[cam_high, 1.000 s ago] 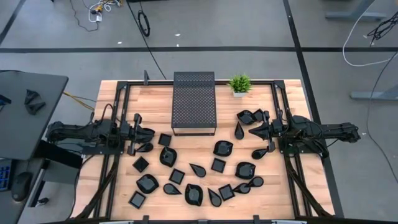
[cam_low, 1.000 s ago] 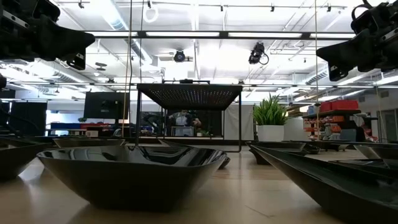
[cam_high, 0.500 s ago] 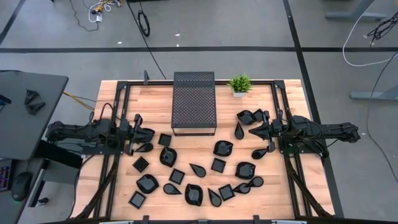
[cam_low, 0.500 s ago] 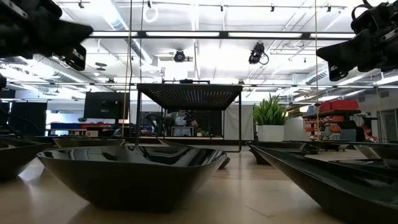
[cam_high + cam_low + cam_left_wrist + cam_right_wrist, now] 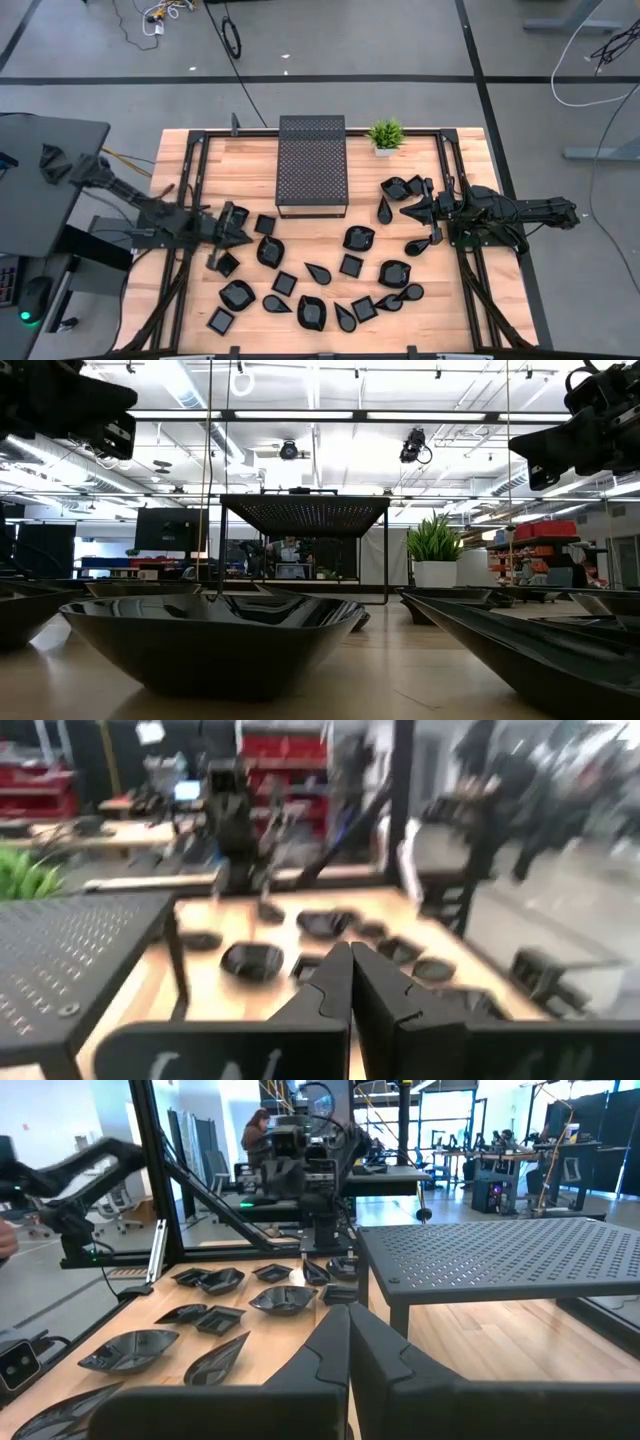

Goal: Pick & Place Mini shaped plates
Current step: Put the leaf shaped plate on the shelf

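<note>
I am steering two arms over a wooden worktop scattered with mini shaped plates: small glossy black dishes, square, teardrop and leaf shaped, spread in a loose arc across its near half. Behind them stand a black perforated stand and a small potted plant.

The left gripper hangs above the worktop with its jaws clenched and empty. A leaf-shaped plate lies just ahead of the jaws and slightly below them; a square plate sits just beneath and behind them. The left wrist view is blurred, so which plate the jaws line up with is my best guess, probably the leaf-shaped one.

The right gripper waits at the far side, jaws also clenched and empty, a cluster of plates close around its tip.

To do this reach well, I would release the left jaws before descending, centre them across one rim of a single plate, and come down clear of its neighbours, since these shallow glossy dishes will likely slide.
</note>
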### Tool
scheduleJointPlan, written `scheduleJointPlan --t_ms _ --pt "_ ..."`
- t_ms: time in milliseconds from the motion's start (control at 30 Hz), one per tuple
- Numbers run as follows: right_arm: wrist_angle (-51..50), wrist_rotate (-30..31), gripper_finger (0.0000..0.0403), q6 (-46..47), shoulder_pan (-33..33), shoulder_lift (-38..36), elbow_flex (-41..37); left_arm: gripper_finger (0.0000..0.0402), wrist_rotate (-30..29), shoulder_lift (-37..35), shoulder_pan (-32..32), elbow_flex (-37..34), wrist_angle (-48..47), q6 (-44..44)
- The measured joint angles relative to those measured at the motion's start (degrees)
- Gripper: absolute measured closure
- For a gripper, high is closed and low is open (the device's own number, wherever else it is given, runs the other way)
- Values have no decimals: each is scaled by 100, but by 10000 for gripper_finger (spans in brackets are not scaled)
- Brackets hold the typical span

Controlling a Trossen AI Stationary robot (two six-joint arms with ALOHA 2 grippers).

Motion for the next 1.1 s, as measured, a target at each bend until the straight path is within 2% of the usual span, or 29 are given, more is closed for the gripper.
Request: scheduleJointPlan --t_ms 100,167,300,467,533,667,800,933,1100 --pt "1 0 399 0 1 2 -2 398 -573 892 -423 398 -169 12" --pt "4 0 399 -2 1 0 -2 398 -721 1457 -611 718 -494 -56" --pt "7 0 399 0 0 1 0 386 -712 2419 -732 1471 -1282 -511" --pt "7 -1 399 -1 -1 1 0 329 -529 3468 -732 2328 -2417 -1180" --pt "7 0 399 0 0 1 -1 299 -557 3790 -698 2627 -2966 -1943" --pt "7 0 399 -1 -1 0 0 241 -490 4192 -461 3065 -4189 -4181" --pt "7 -1 399 -1 1 1 0 204 197 4325 -129 3114 -5208 -6398" --pt "7 0 399 0 1 0 -2 195 343 4367 78 3113 -5847 -7613" --pt "7 0 399 -2 -1 0 -2 212 345 4365 303 3114 -5815 -8077"
